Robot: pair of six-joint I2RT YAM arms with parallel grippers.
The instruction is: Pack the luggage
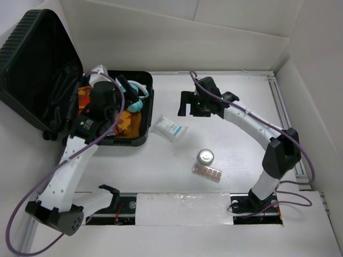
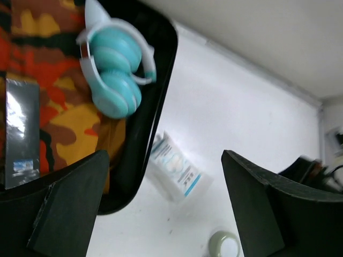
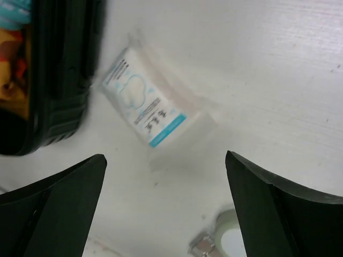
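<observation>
The luggage (image 1: 33,64) lies open at the left, its ribbed lid leaning back. In its black tray (image 2: 162,64) lie teal headphones (image 2: 113,67), an orange camouflage cloth (image 2: 64,112) and a dark packet (image 2: 22,128). My left gripper (image 1: 127,90) hovers over the tray's right side, open and empty (image 2: 165,155). A white packet with blue print (image 1: 169,128) lies on the table just right of the luggage (image 3: 59,75). My right gripper (image 1: 188,110) hangs above the table beyond the packet (image 3: 150,110), open with nothing between its fingers (image 3: 165,158).
A small round tin (image 1: 205,157) and a blister pack (image 1: 207,172) lie on the white table in front of the right arm. White walls close in the back and right sides. The luggage lid stands tall at the far left.
</observation>
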